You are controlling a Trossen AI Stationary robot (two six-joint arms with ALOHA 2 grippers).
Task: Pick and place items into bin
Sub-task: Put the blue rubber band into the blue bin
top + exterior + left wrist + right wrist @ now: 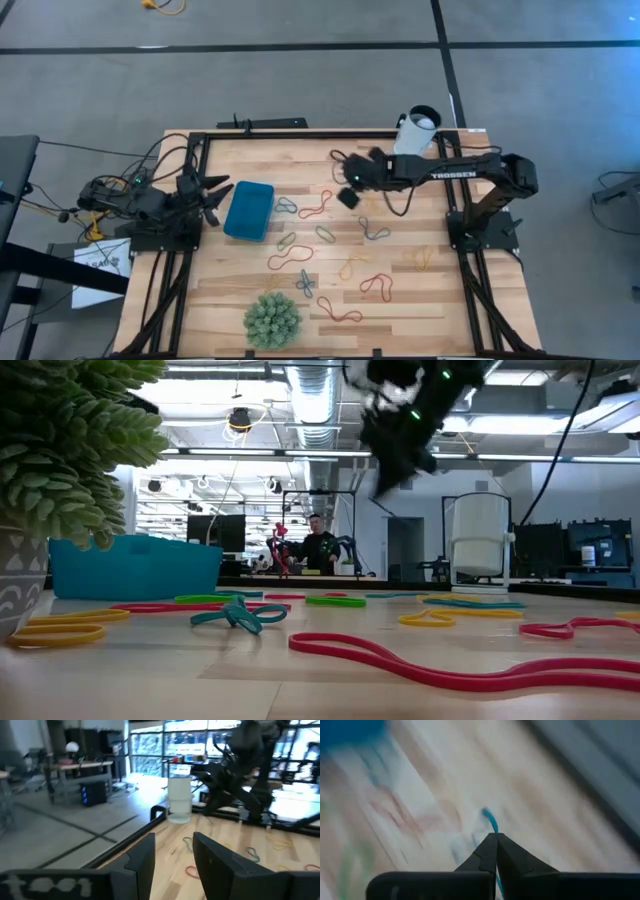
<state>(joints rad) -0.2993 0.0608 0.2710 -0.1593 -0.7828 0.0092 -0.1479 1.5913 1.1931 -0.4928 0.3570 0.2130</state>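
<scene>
Rubber bands in red, orange, yellow, green, blue and grey lie scattered flat on the wooden table [400, 310], among them a red one [450, 665] near the front. The teal bin [248, 210] sits at the left. My right gripper [347, 198] hangs well above the table's middle, right of the bin, shut on a blue band [490, 821]. My left gripper [172, 865] waits open and level at the table's left edge, just left of the bin. My right gripper pinches a thin blue band between its two shut fingertips. A short piece [489, 816] sticks out past the tips, and another strand [498, 882] runs back between the fingers. The fingers slant down from the table's right side. The picture is blurred, so the band's hang does not show.
A green potted plant [271, 318] stands at the near edge, left of centre. A white cup [418, 128] stands at the far edge beside the right arm. A black frame [300, 136] rims the table. People show in the room beyond.
</scene>
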